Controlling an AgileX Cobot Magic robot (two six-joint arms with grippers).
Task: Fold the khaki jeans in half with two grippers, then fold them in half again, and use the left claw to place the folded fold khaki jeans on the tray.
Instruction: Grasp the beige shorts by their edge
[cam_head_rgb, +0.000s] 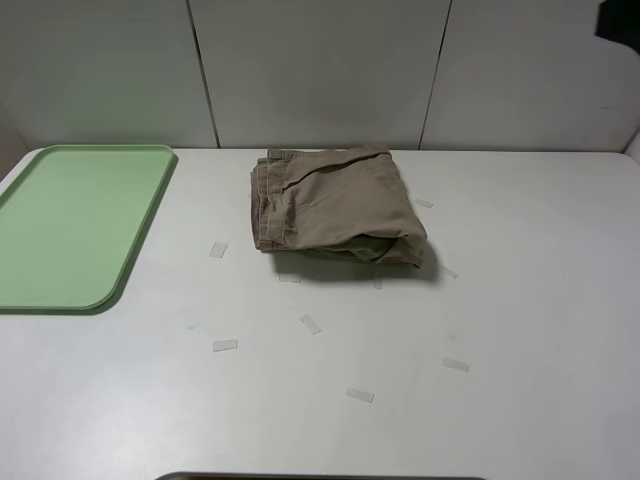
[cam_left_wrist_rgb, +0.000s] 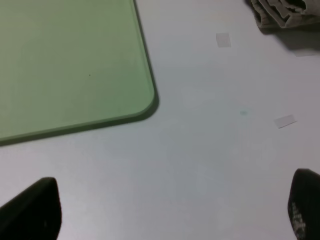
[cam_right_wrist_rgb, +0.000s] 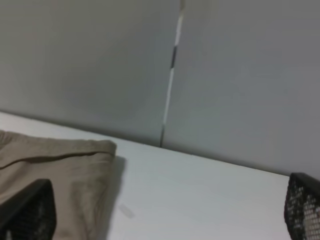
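Khaki jeans (cam_head_rgb: 335, 208) – material: soft tan woven cotton, matte, with pale stitching along the seams; you have a thick, layered, roughly rectangular bundle.
Khaki jeans – place: on the white table (cam_head_rgb: 500, 320), towards 12 o'clock from its middle in the high view, near the back wall (cam_head_rgb: 320, 70) and well apart from the tray.
Khaki jeans – heading: the long axis runs about 9 to 3 o'clock. The stacked stitched edges face 9 o'clock, and a rounded, puffy fold sits at the 4 o'clock corner.
Tray (cam_head_rgb: 75, 225): smooth pale green plastic, flat, with a low rim and rounded corners; it lies at 9 o'clock, with nothing on it.
Tape pieces (cam_head_rgb: 225, 345): small translucent rectangles stuck flat around the bundle.
Left claw (cam_left_wrist_rgb: 170, 210): black fingers (cam_left_wrist_rgb: 32, 210) spread wide, nothing between them; it hangs over bare table just beside the tray's corner.
Right gripper (cam_right_wrist_rgb: 165, 212): its mesh-textured fingers (cam_right_wrist_rgb: 302, 205) are also wide apart and empty – raised high above the table, well to the right of the bundle.
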